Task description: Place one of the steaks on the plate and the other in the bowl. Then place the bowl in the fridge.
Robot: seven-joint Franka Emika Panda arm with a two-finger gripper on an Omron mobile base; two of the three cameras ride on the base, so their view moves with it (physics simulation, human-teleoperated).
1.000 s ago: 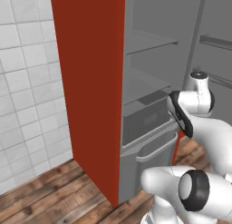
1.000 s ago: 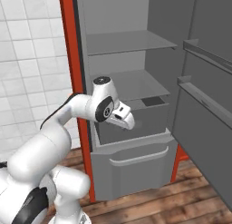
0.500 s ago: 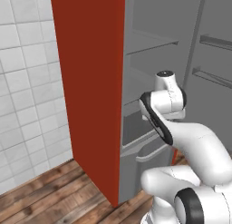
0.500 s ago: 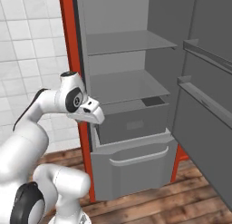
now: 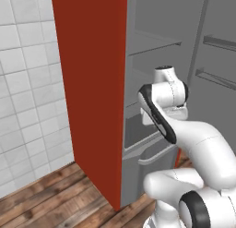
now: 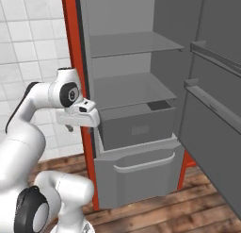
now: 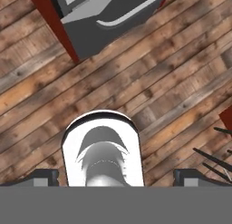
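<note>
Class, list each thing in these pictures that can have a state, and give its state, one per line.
Fridge: door open, shelves bare.
Upper drawer: pulled partly out.
Lower drawer: shut.
Gripper: open, holding nothing, pointing down at the wooden floor.

Open fridge, arm at its left edge

The fridge (image 6: 141,90) stands open, grey shelves bare, drawers low; the gripper (image 6: 77,119) hangs near the red left panel, pointing down.

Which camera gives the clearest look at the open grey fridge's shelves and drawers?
The right base view: the tall grey metallic fridge faces it, shelves and both drawers plain. The left base view sees mostly its red side; the hand view catches the bottom drawer.
</note>
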